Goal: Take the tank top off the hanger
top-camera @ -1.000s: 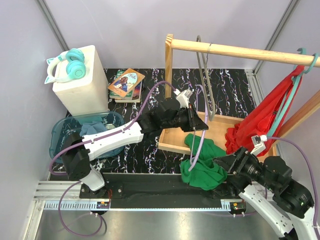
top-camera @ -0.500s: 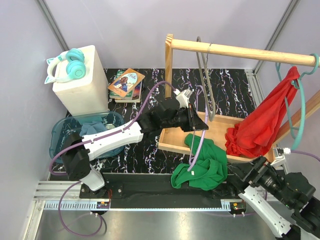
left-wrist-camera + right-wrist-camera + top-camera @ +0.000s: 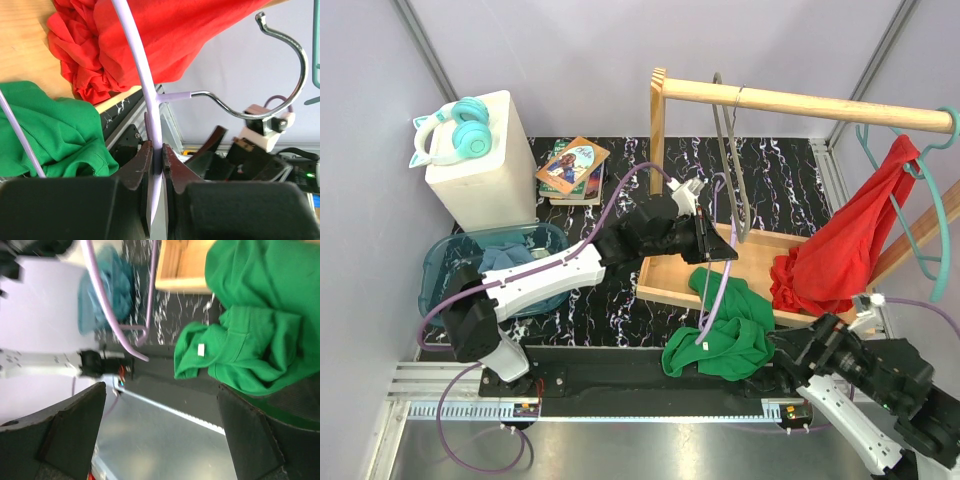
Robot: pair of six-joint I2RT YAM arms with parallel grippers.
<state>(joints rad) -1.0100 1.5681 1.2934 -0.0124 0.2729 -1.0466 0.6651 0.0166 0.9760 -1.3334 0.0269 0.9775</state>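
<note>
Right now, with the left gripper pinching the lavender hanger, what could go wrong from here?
1. The lower end of the lavender hanger hangs free above the green tank top; lowering it with the left gripper may snag the cloth.
2. The right gripper, open, sits near the red garment on the teal hanger; reaching in could snag it.
</note>
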